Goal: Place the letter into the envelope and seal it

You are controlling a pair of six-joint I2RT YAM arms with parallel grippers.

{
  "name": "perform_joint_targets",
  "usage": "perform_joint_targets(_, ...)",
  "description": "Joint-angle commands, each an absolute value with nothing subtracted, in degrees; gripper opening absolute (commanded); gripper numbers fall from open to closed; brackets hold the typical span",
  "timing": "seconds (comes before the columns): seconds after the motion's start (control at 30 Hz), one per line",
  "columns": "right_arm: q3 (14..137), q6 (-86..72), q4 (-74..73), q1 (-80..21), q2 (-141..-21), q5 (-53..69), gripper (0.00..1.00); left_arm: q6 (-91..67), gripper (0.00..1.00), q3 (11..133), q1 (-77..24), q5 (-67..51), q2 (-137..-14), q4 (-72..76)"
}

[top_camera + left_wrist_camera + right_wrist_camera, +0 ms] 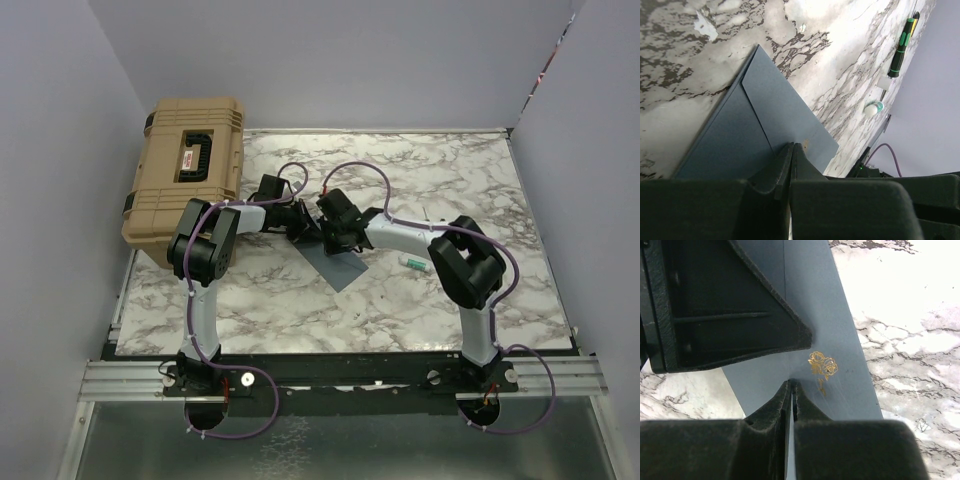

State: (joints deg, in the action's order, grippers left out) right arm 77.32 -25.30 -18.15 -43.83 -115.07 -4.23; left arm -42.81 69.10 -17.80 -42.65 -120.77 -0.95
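Envelope (pixel 340 266) is lying flat at the centre of the marble table (pixel 450 180), with the left gripper (pixel 792 146) and right gripper (pixel 791 384), jaws pressed together, bearing down on it, apparently sealing the flap; the letter is showing nowhere, presumably inside.

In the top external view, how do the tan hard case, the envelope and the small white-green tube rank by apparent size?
1. tan hard case
2. envelope, partly covered
3. white-green tube
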Motion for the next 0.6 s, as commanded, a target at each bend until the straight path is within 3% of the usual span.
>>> perform_joint_targets(0.0,76.1,-27.0,-24.6,-42.3,-117.7,-6.9,0.07,-38.1,0.0,66.2,-17.1,-31.7,-125.9,-9.1)
perform_joint_targets(0.57,60.1,-28.6,-24.4,-38.8,-107.7,-6.8,0.08,-37.0,0.0,67.4,-17.1,-31.0,-126.0,-10.4)
